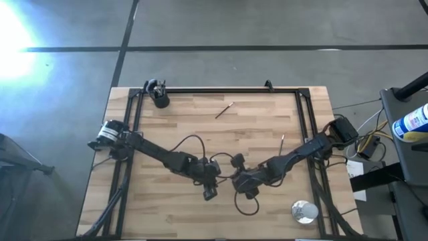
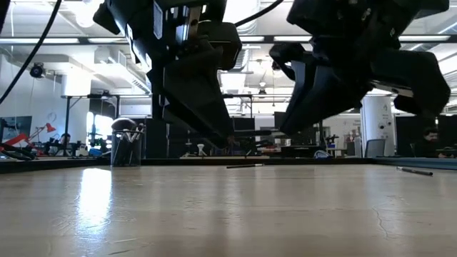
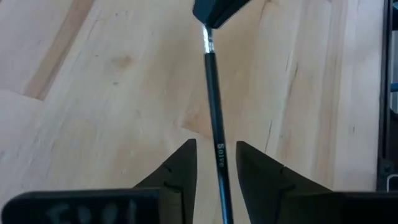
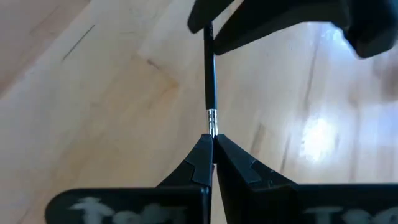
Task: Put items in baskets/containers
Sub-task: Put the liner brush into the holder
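Right gripper (image 4: 212, 163): pinched shut on the metal end of a black brush (image 4: 211, 87), above mid-table.
Left gripper (image 3: 216, 163): fingers parted around the brush handle, not clamping.
Cup (image 1: 160, 99): far left corner, holding brushes.

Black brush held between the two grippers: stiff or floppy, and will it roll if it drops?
The black brush looks stiff: it spans straight to the right gripper, shut on its ferrule end. Its slim round handle would probably roll on the table. The left gripper jaws stand apart beside it.
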Robot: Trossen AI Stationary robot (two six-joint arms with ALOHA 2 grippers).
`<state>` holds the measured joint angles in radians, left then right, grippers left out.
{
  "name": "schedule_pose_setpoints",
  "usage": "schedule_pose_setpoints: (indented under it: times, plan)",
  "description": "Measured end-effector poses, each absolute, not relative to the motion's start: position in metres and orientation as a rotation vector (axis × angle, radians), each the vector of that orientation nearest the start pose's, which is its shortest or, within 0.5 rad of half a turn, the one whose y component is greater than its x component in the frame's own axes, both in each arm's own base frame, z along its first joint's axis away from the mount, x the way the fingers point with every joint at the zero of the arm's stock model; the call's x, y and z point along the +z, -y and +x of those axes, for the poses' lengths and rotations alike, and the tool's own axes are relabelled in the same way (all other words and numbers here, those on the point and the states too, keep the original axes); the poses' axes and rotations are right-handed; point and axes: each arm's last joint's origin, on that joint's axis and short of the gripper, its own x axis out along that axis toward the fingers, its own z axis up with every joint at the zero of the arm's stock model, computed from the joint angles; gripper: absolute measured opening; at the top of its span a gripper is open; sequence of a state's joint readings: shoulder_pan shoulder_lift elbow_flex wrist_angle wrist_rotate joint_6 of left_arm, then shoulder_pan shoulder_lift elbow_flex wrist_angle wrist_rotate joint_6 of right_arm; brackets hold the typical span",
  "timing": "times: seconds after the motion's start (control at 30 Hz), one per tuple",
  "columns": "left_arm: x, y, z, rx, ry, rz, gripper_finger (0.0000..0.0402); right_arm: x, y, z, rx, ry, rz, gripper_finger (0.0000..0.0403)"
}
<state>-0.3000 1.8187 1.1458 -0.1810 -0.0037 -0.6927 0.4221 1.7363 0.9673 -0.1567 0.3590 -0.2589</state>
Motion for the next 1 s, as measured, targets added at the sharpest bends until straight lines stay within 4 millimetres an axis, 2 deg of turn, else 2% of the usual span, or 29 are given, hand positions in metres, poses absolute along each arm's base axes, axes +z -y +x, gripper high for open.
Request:
schedule_pose_setpoints:
  times: [0.17,0.33,0.4,0.53,0.63,0.73,0.87,1.0]
  plan:
    - [0.181,0.111,0.36,0.009,-0.909,-0.504,0.0093,0.165,-0.132,0.314,0.171,-0.853,-0.615,0.0008]
    - [0.176,0.11,0.357,0.029,-0.93,-0.454,0.0018,0.165,-0.133,0.313,0.16,-0.854,-0.604,0.0009]
    - [0.173,0.109,0.356,0.052,-0.915,-0.424,0.0012,0.165,-0.134,0.312,0.122,-0.857,-0.607,0.0015]
    - [0.16,0.112,0.349,0.104,-0.848,-0.375,0.0008,0.174,-0.135,0.301,0.014,-0.874,-0.609,0.0044]
    - [0.151,0.114,0.345,0.115,-0.698,-0.363,0.0007,0.181,-0.131,0.284,-0.081,-0.857,-0.559,0.0073]
    - [0.146,0.113,0.34,0.123,-0.511,-0.361,0.0007,0.183,-0.124,0.265,-0.169,-0.774,-0.459,0.0099]
    - [0.149,0.109,0.334,0.127,-0.268,-0.342,0.0007,0.181,-0.115,0.244,-0.203,-0.557,-0.237,0.0129]
    - [0.153,0.109,0.334,0.105,-0.177,-0.279,0.0007,0.178,-0.105,0.228,-0.203,-0.318,-0.025,0.015]
